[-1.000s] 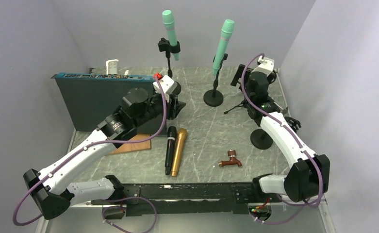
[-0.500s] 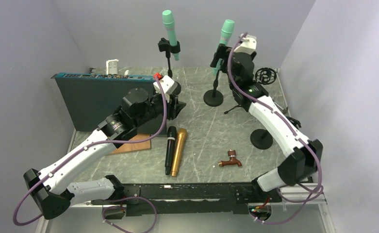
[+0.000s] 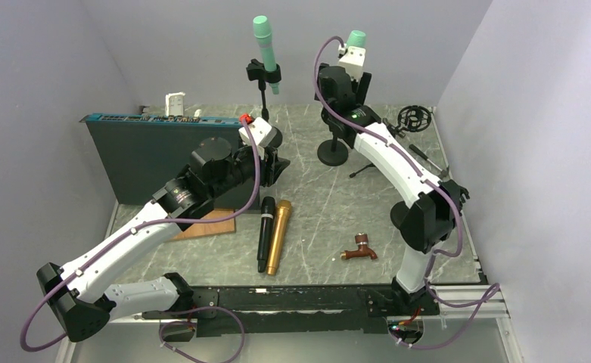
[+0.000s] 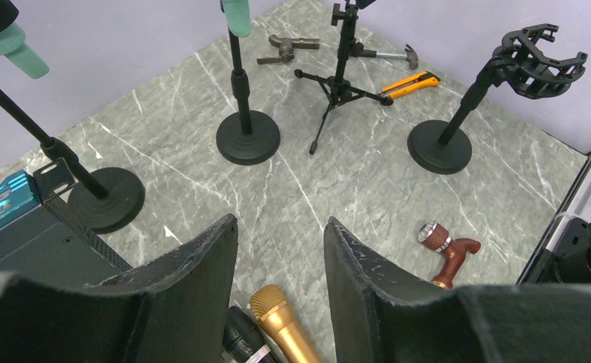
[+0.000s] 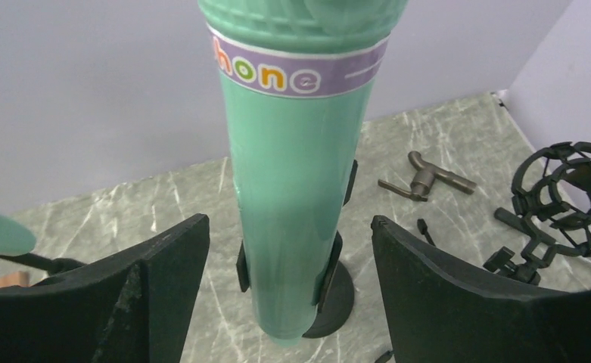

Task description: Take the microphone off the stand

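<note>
1. Dark blue case: stands along the left edge, towards the far left corner; a wooden board lies flat just in front of it
2. Left gripper: hangs over the surface left of centre; jaws moderately apart, nothing between them
3. Black microphone and gold microphone: lie side by side, touching, near the middle of the near edge
4. Left-hand green microphone: clipped upright in the left-hand stand, by the far edge, left of centre
5. Right-hand green microphone: seated in the clip of the right-hand stand, near the middle of the far edge
6. Right gripper: raised level with the body of the right-hand green microphone; jaws wide, one finger on each side of the body, a visible gap on both sides, no contact
7. Brown tap-shaped piece: lies flat towards the near edge, right of centre
8. Small tripod: stands just right of the right-hand stand
9. Shock-mount stand: round base, near the right edge
10. Hammer, orange knife and metal tap: lie flat towards the far right corner
</note>
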Robot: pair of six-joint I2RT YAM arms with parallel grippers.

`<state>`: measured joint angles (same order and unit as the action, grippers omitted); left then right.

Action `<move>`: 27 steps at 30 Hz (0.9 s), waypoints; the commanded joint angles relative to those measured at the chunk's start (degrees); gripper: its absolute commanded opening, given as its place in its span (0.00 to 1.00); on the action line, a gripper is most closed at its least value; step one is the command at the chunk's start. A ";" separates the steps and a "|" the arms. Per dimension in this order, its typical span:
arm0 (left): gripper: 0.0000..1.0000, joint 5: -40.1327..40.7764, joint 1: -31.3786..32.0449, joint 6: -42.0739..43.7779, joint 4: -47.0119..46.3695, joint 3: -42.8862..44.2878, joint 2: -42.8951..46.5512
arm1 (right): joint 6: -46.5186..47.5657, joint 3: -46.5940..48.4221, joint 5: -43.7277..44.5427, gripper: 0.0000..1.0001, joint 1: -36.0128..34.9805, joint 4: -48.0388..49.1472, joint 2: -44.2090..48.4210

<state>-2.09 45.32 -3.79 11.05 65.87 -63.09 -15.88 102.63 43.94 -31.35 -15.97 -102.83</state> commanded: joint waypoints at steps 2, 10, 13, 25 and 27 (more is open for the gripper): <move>0.51 0.44 0.23 0.31 -1.53 0.44 0.73 | 3.21 4.21 6.49 0.76 -0.66 -1.90 -1.01; 0.50 0.31 0.26 0.09 -0.86 1.18 -0.17 | 6.72 3.36 1.12 0.40 -0.72 -2.12 -0.37; 0.50 0.27 0.22 0.01 -1.42 0.79 -0.05 | 7.10 2.70 -3.79 0.16 -0.54 -3.32 1.00; 0.49 -2.04 0.25 -1.24 -1.39 1.17 1.36 | 12.73 -15.54 -36.25 0.00 1.81 0.49 23.29; 0.49 -2.86 0.17 -1.59 -1.63 1.24 1.58 | 14.39 -18.05 -41.87 0.00 1.96 0.23 26.79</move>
<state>-2.68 45.32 -4.12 11.46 65.87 -63.16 -5.19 87.26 17.56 -30.09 -19.75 -84.86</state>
